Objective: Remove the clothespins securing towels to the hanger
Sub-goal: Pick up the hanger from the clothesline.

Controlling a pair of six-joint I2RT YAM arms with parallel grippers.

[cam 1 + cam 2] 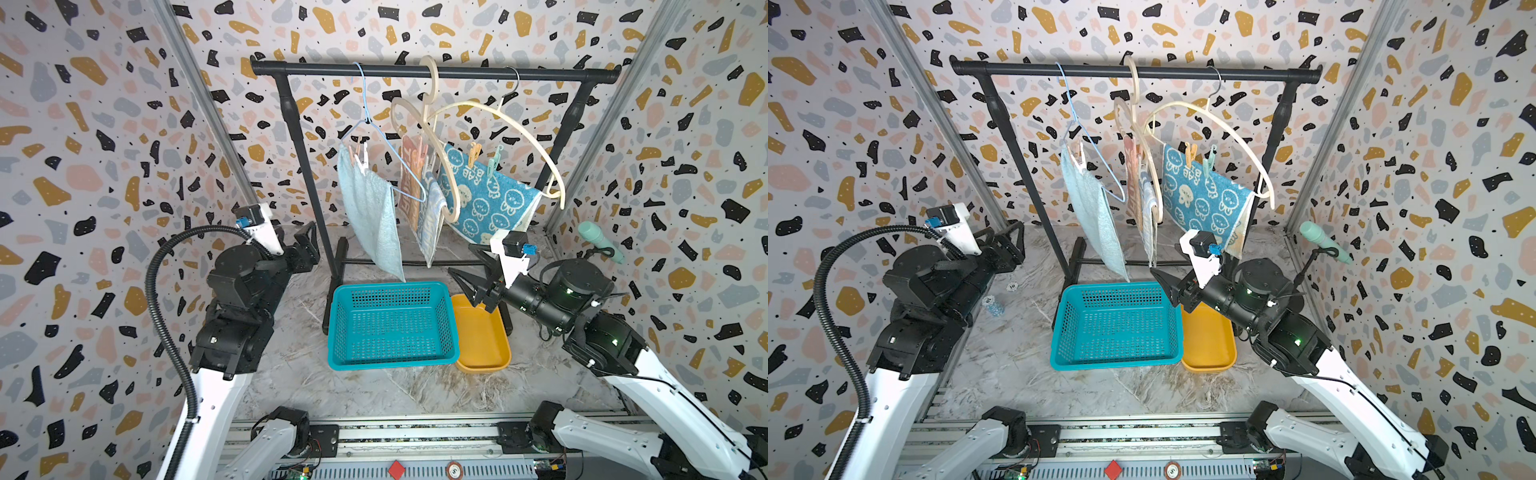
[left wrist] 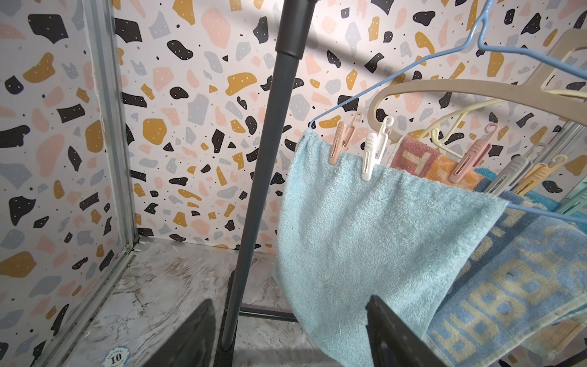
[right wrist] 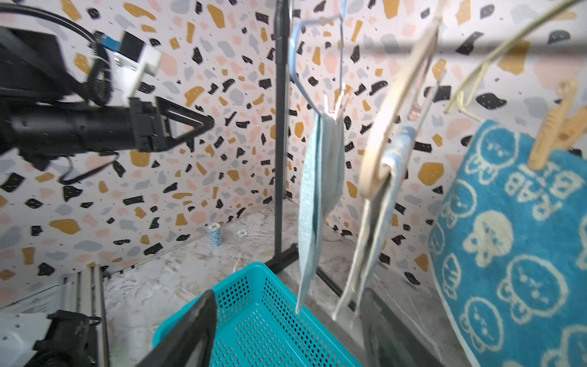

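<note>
Three towels hang from hangers on a black rack (image 1: 415, 71): pale blue (image 1: 370, 208), striped (image 1: 415, 187) and teal with rabbits (image 1: 490, 195). Peach (image 2: 341, 143) and white (image 2: 374, 152) clothespins pin the pale blue towel to a blue wire hanger (image 1: 370, 112). A pink clothespin (image 2: 470, 159) grips the striped towel. Yellow (image 1: 473, 153) and mint green (image 1: 493, 160) clothespins hold the rabbit towel. My left gripper (image 1: 307, 243) is open left of the rack post, holding nothing. My right gripper (image 1: 463, 262) is open and holds nothing, low beneath the rabbit towel and above the basket's right edge.
A teal perforated basket (image 1: 392, 324) sits on the marble floor in front of the rack, with a yellow tray (image 1: 482, 336) against its right side. Poker chips (image 1: 994, 305) lie near the left arm. A mint green handle (image 1: 600, 241) sticks out from the right wall.
</note>
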